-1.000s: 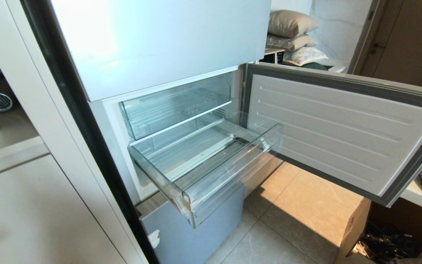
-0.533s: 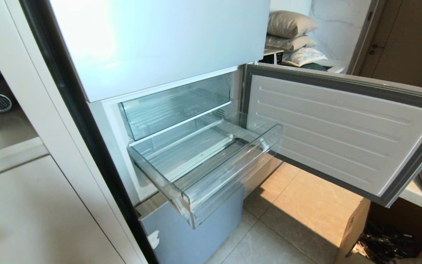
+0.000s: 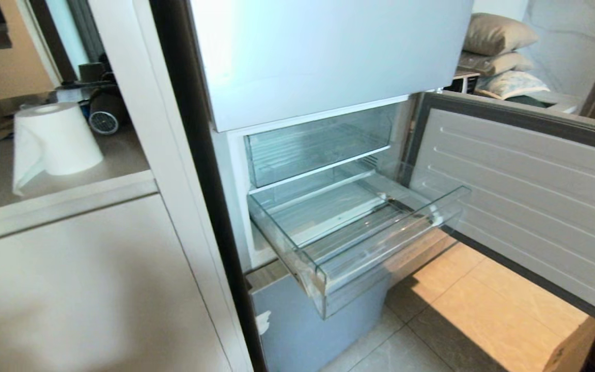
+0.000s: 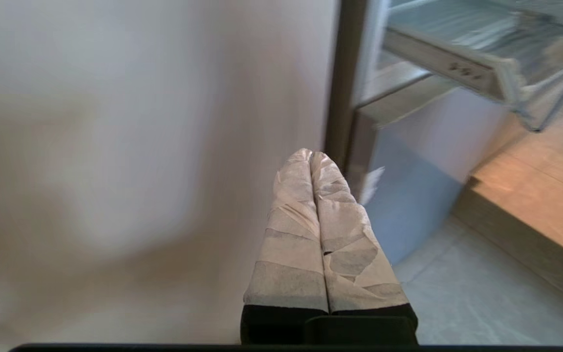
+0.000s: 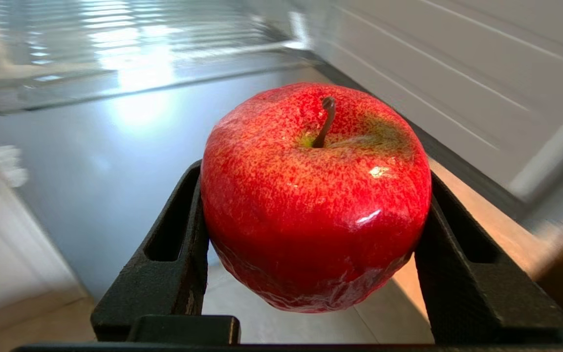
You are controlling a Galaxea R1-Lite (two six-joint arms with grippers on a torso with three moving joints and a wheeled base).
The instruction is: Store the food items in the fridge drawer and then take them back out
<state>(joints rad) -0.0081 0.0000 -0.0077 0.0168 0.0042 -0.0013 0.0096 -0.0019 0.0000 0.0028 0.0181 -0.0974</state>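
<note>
The food item I see is a glossy red apple (image 5: 311, 205) with a brown stem, upright between the black fingers of my right gripper (image 5: 313, 176), which is shut on it. It hangs low in front of the fridge, below the fridge drawer (image 5: 115, 63). In the head view the clear fridge drawer (image 3: 380, 258) stands pulled out and holds nothing. My left gripper (image 4: 311, 154) is shut with nothing in it, its tape-wrapped fingers pressed together. It points at the pale cabinet side left of the fridge drawer (image 4: 457, 63). Neither arm shows in the head view.
The fridge door (image 3: 525, 196) stands open to the right of the drawer. A second clear bin (image 3: 318, 144) sits above it. A paper towel roll (image 3: 55, 139) stands on the counter at left, above a pale cabinet front (image 3: 70, 289). A cardboard box (image 3: 571, 346) is on the floor at right.
The whole head view has shifted right, so the camera has turned left; the paper towel roll has come fully into sight. The drawer and door keep their places relative to each other.
</note>
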